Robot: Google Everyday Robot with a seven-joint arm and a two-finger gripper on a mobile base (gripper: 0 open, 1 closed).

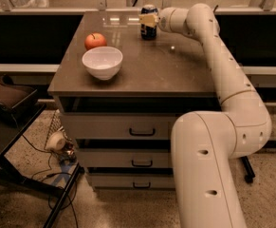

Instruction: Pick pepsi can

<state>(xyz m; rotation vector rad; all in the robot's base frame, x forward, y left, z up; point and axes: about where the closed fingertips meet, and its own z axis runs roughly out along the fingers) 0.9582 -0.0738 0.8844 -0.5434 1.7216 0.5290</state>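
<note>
The pepsi can [149,28], dark blue with a silver top, stands upright at the back of the brown cabinet top [142,65], right of centre. My gripper [148,19] reaches in from the right at the end of the white arm [223,65]. It is shut on the can's upper half, with a yellowish finger [146,19] across the can's front. The can's base is at or just above the surface; I cannot tell which.
A white bowl [102,62] sits on the left part of the top, with an orange-red apple [95,41] just behind it. A rail [57,9] runs behind the cabinet. Drawers [142,131] are below. A dark stand [9,103] and cables [57,146] are on the floor at left.
</note>
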